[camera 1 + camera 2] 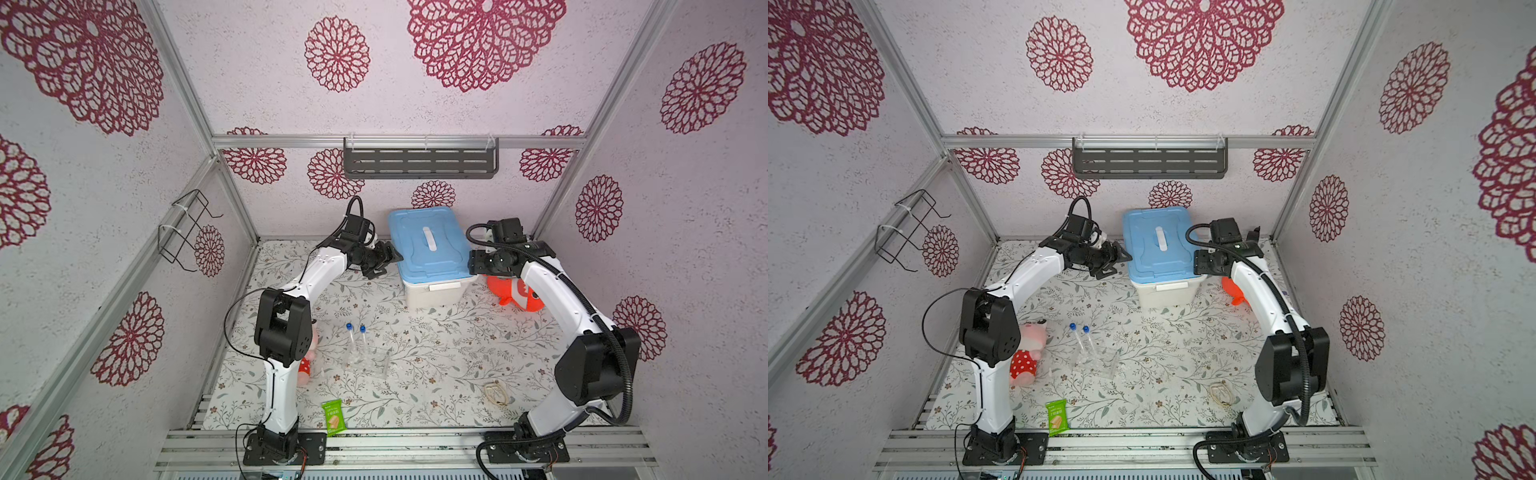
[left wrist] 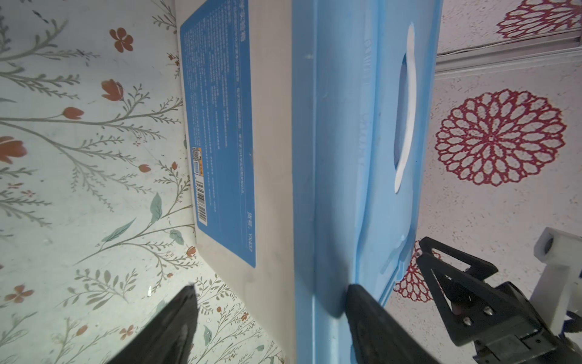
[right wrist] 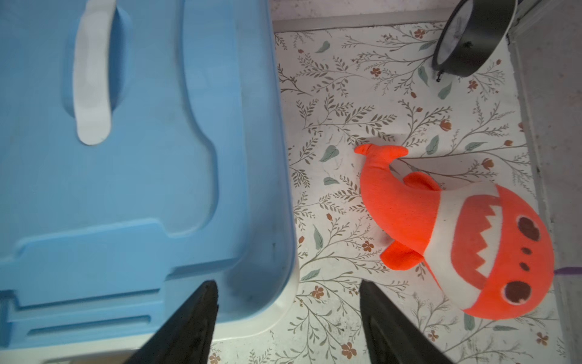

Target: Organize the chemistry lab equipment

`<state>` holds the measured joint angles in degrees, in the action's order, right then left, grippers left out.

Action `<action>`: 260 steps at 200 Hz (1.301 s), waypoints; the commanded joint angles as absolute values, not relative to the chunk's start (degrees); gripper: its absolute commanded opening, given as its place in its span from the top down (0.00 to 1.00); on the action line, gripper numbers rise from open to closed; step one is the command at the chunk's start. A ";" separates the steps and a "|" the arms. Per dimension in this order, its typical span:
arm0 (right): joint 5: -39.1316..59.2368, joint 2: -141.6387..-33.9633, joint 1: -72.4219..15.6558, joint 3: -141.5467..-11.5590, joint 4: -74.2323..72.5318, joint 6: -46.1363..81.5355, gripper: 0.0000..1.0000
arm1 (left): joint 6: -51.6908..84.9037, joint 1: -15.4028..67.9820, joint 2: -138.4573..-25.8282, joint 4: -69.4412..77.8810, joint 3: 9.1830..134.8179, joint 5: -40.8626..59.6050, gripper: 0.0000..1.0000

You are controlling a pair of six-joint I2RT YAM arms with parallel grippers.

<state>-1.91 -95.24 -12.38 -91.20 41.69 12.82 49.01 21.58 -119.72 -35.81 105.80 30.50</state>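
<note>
Floral counter [image 1: 436, 353], pale walls [image 1: 415, 104] stamped with red rosettes. Left hand [image 1: 385, 264] spread wide at the blue box lid [image 1: 428, 249], one finger [image 2: 362, 302] touching its rim. Right hand [image 3: 288, 283] spread too, gripping nothing. Blue-capped tubes [image 1: 351, 338] lie mid-counter, well apart from both.

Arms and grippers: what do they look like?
The left arm and right arm have white links with black joint housings. Thin black wire runs along the left; a corrugated black hose along the right. The left gripper and right gripper have black tapered fingers.
</note>
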 commanded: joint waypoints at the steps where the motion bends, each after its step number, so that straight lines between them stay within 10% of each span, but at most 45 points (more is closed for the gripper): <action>1: -0.40 -96.72 -12.29 -94.30 41.70 16.66 0.24 | 46.57 22.21 -121.19 -40.39 106.48 28.05 0.25; 260: -0.98 -95.67 -12.10 -89.70 45.08 13.24 0.26 | 46.40 25.16 -117.71 -45.34 103.88 26.46 0.29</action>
<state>-0.23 -97.82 -11.94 -90.70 42.57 14.11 46.72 24.12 -118.39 -40.66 105.45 27.92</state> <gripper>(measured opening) 0.752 0.721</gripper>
